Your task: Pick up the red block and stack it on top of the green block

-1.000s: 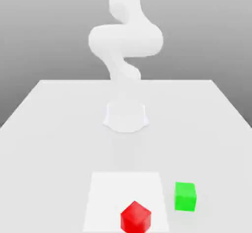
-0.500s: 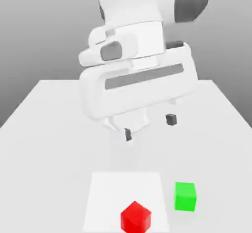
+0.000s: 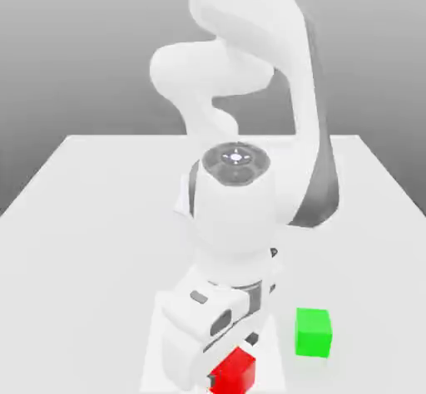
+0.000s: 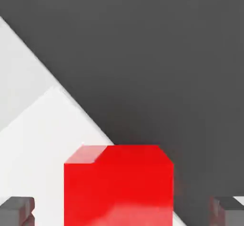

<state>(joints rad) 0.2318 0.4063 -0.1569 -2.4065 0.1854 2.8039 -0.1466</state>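
Observation:
The red block [image 3: 237,374] sits on the table near its front edge, partly covered by my hand in the exterior view. My gripper [image 3: 235,357] is lowered over it. In the hand view the red block [image 4: 119,187] lies between my two dark fingertips [image 4: 16,210], with a gap of table showing on each side, so the jaws stand open around it without touching. The green block [image 3: 314,332] rests on the table to the exterior view's right of the red one, a short way off and untouched.
A brighter white square patch [image 3: 158,334] lies on the pale table [image 3: 83,218] under the red block. The table's front edge [image 4: 76,110] runs close by the block, with dark floor beyond. The arm's base and links rise behind, mid-table.
The hand has dropped from high above the table down onto the red block. The fingers now straddle it and stand as wide open as before. Neither block has moved.

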